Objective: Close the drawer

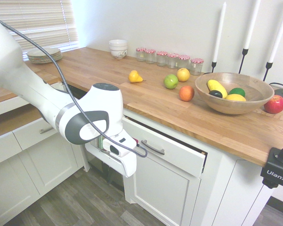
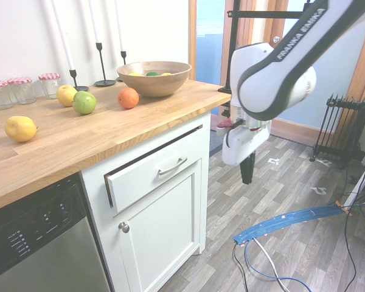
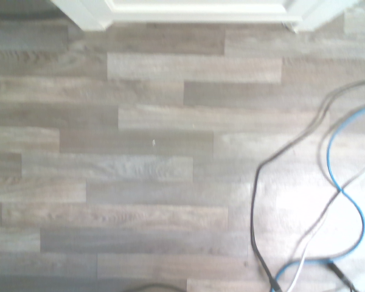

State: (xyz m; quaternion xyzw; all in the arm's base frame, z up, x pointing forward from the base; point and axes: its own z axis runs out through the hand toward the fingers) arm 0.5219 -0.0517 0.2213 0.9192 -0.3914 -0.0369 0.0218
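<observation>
Hanging clear of the cabinet in the first exterior view, the gripper points at the floor with its dark fingers showing below the white hand, though this view doesn't show their state. Just beside it, a little higher, sits the drawer, its white front pulled slightly out from under the wooden countertop, curved silver handle facing the hand, not touched.

Over to the second exterior view: the gripper shows its dark fingers pressed together, holding nothing, pointing straight down above the grey plank floor. The drawer lies off to one side, apart from it, a dark gap along its top edge. Up beyond, a wooden bowl of fruit rests on the counter.

Down in the wrist view, only grey floor planks, a strip of white cabinet base and, on the right, blue, black and white cables.
</observation>
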